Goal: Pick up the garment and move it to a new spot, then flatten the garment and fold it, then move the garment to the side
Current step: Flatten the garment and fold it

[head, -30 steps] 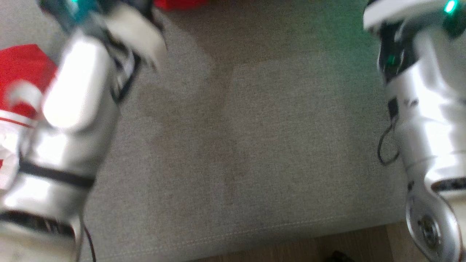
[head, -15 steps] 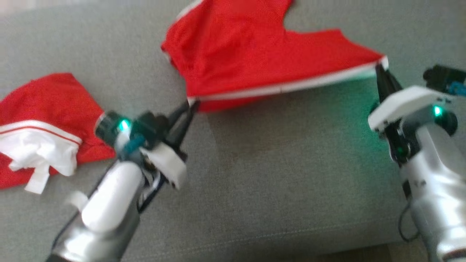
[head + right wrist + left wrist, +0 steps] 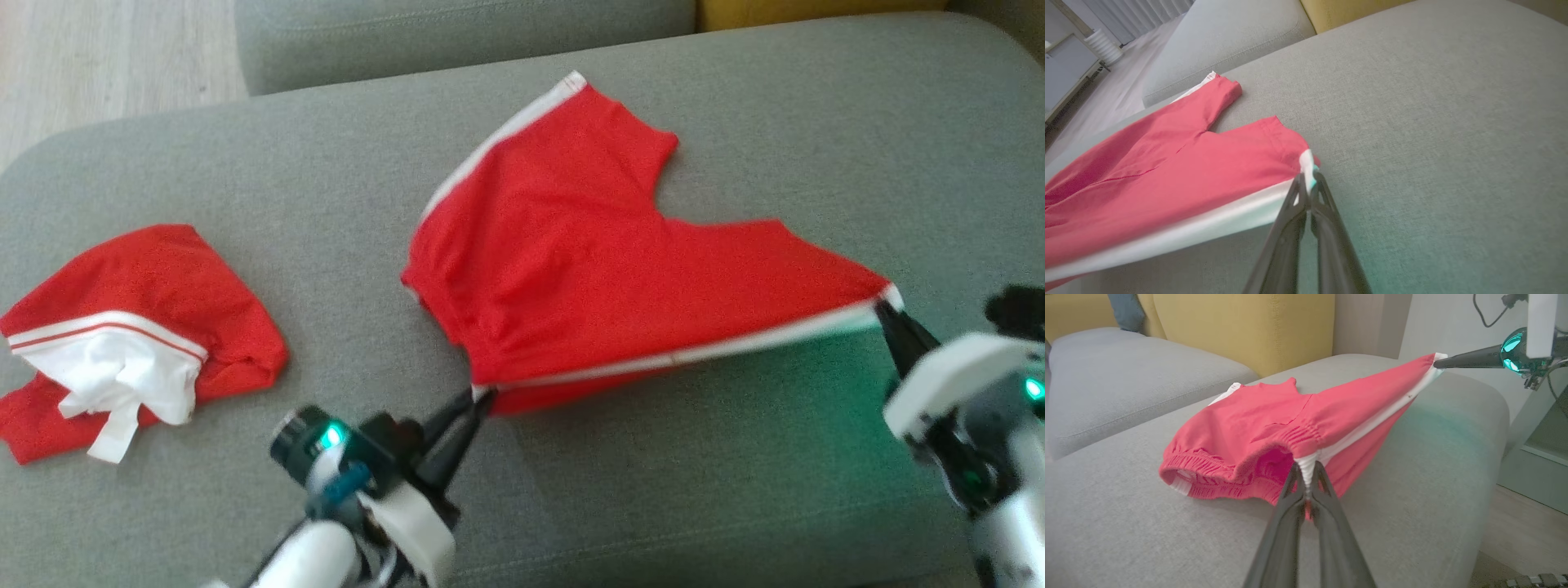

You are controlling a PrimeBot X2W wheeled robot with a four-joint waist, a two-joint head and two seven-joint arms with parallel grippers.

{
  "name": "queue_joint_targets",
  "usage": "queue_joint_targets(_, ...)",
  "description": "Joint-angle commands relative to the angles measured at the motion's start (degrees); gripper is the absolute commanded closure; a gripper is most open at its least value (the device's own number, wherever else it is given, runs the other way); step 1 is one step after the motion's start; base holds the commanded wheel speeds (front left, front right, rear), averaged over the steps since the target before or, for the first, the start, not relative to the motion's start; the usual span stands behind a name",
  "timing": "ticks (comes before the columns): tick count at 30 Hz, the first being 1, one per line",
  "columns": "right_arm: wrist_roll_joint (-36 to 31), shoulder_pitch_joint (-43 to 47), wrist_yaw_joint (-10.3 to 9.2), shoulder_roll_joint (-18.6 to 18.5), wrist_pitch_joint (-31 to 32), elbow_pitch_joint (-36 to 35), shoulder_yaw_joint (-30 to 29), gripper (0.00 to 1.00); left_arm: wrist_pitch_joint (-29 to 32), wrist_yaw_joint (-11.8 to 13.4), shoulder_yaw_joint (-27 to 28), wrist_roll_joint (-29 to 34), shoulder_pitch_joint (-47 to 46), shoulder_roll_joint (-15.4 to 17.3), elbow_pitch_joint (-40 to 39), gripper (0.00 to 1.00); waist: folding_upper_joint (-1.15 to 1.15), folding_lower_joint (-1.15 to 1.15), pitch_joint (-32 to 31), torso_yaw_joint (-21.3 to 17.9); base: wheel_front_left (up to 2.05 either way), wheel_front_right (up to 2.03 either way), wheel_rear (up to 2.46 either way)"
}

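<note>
Stretching between both grippers, the shorts (image 3: 588, 269) hang with one side seam raised above the cushion (image 3: 653, 506). The far leg and the rest of the cloth lie on the cushion.

The left gripper (image 3: 482, 394) is closed on the waistband end of the white stripe (image 3: 694, 353). The right gripper (image 3: 882, 306) is closed on the hem end of the same stripe. In each wrist view the fingers pinch cloth with no gap between them.

Key relation: the held stripe runs left to right across the head view and is nearly taut. The body of the shorts lies beyond it, away from the robot. Each arm holds one end, so neither is nearer.

Judgement: the step in hand is placing and flattening. The coming move probably calls for both arms to lower together and keep the stripe taut.

A second garment (image 3: 155, 327), red and white and crumpled, lies well apart on the left.
</note>
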Motion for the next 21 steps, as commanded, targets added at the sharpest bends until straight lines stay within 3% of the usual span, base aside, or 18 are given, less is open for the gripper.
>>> queue_joint_targets(1,-0.05,1.83,0.37,-1.95,2.14,-5.24,-1.86,1.00,0.57,0.72,1.70,-0.45,-0.22,1.91,-3.45,1.00,0.00,0.01,-0.38,-0.16,0.00,0.00,0.00)
queue_joint_targets(8,-1.99,11.46,0.37,-0.33,11.81,-20.00,-9.64,1.00,4.38,1.26,-0.84,-0.79,5.17,3.21,-11.15,1.00,0.00,0.01,-0.99,-0.30,0.00,0.00,0.00)
queue_joint_targets(16,-5.11,11.12,0.37,3.15,16.14,-29.68,-13.87,1.00,5.54,2.44,0.03,-1.13,3.66,3.01,-15.47,1.00,0.00,0.01,0.72,0.77,0.00,0.00,0.00)
queue_joint_targets(21,-7.38,6.87,0.37,3.63,17.07,-31.90,-14.03,1.00,5.45,3.09,1.72,-1.83,0.70,2.35,-16.24,1.00,0.00,0.01,3.04,2.30,0.00,0.00,0.00)
